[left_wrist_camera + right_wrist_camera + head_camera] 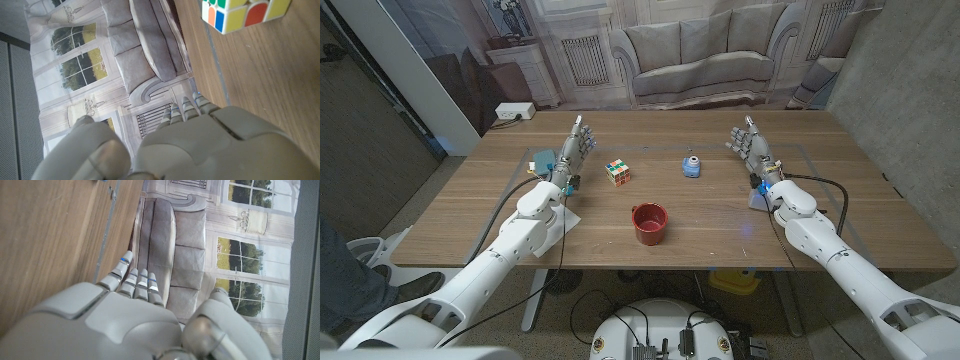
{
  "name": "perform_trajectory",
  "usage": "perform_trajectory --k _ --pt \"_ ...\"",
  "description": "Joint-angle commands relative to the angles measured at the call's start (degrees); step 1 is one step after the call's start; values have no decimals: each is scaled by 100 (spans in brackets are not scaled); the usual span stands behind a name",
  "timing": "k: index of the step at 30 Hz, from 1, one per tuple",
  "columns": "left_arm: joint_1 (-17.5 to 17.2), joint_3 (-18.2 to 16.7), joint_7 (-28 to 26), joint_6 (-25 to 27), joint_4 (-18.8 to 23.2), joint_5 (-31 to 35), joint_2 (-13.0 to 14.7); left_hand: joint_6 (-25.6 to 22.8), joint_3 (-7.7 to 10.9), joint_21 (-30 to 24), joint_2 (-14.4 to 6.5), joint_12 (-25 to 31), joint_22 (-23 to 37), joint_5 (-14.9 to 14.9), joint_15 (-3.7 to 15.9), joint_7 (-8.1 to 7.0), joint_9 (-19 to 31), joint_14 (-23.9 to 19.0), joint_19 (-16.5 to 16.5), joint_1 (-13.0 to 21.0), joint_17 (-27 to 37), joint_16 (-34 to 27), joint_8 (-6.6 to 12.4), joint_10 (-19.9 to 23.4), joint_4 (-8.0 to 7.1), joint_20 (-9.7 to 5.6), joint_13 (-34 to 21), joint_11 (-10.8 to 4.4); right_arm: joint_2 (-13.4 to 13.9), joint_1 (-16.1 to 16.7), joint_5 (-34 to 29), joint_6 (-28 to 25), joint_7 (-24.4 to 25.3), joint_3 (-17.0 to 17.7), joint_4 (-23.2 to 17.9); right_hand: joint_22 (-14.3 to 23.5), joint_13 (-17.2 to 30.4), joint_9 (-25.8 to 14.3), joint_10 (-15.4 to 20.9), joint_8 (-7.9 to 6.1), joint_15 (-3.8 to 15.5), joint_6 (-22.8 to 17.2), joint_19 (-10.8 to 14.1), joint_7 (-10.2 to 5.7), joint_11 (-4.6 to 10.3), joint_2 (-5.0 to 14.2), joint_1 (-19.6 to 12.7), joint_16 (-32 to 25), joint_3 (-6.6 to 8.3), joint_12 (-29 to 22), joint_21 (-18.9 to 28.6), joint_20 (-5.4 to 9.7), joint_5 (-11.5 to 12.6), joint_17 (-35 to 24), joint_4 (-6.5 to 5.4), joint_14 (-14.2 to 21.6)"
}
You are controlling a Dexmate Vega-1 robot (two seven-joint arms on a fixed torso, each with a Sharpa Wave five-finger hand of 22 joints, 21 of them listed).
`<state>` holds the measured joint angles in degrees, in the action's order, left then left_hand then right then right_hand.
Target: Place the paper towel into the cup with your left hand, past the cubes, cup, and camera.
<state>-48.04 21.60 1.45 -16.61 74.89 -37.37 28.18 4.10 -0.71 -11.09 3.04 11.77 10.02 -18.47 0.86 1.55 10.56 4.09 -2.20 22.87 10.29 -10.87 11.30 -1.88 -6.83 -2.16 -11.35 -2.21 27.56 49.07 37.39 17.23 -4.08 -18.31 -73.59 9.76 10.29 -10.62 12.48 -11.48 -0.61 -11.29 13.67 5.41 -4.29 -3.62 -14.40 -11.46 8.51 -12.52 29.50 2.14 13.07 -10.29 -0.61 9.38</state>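
White paper towel (563, 218) on table, under left wrist.

Wooden table (720, 215). Backdrop (720, 50) printed with sofa and windows at 12 o'clock. White power strip (514, 111) on table at 10 o'clock. Yellow object (732, 283) under table at 5 o'clock. Person's leg (345, 265) at 8 o'clock.

The red cup (649, 222) stands upright on the wooden table, mouth open and handle visible, and serves as the landmark here; the white paper towel (563, 218) lies flat well to the cup's left, partly covered by the left arm (its full outline cannot be made out). The multicoloured cube (617, 172) sits beyond the cup, slightly left; the small blue camera (691, 166) sits beyond it, slightly right.
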Motion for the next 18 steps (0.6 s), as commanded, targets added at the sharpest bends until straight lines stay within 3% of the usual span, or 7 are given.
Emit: perform_trajectory --k 1,7,18 --pt "-10 43 56 155 1 -94 -61 -104 19 -68 -32 54 7 -60 -4 2 19 -96 74 67 15 -55 74 116 -19 -252 -1 3 -337 256 -348 -198 -267 575 -130 9 22 -25 41 -35 -18 -43 31 5 1 23 -28 -22 38 -25 -2 358 19 -31 8 42" --pt "-2 51 105 139 -27 -78 -52 -262 40 -74 -103 92 7 -82 -24 44 20 -205 128 140 13 -70 118 255 9 -218 16 48 -472 365 -544 -261 -327 775 -241 11 23 -25 36 -27 -31 -40 20 14 -5 44 -31 -12 38 -18 -33 342 22 -34 7 31" --pt "-216 20 -281 319 559 140 199 -384 39 -80 -88 112 4 -92 -58 74 20 -335 202 281 8 -81 139 374 94 -152 30 105 -649 373 -729 -389 -427 991 -281 13 25 -26 51 -34 -16 -74 27 3 4 80 -46 -6 46 -18 -63 347 27 -36 8 33"
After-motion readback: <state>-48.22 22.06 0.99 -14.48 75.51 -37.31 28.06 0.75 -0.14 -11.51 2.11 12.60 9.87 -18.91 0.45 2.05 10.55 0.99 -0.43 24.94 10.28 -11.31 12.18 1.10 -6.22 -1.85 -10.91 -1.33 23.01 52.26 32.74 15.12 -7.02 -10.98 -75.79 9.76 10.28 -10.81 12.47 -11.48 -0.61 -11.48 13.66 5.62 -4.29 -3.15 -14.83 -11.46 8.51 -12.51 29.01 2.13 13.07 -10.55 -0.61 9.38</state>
